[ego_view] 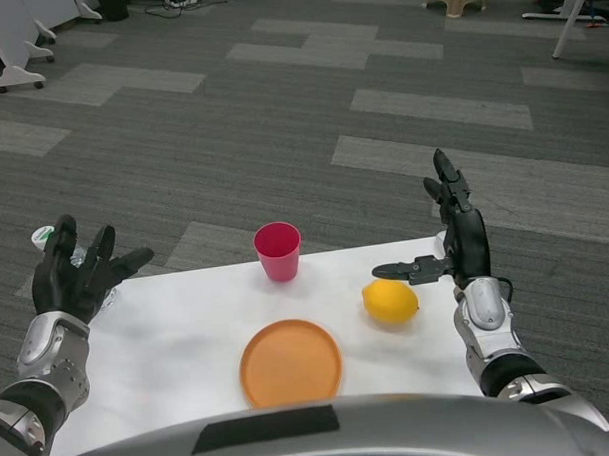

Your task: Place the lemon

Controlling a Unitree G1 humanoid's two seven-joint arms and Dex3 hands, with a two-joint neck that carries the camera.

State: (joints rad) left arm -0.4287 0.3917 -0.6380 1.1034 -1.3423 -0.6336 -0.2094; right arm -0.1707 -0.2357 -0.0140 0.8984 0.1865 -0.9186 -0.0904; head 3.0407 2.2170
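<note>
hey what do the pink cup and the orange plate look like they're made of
Pink cup: probably plastic, going by its thin rim and even, slightly glossy colour. Orange plate: likely plastic too, a uniform matte orange with a shallow moulded rim, though the picture alone can't rule out melamine.

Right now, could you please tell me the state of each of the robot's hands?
Left hand: open, fingers spread, holding nothing, at the table's left edge.
Right hand: open, fingers apart, holding nothing, just right of the lemon.
</note>
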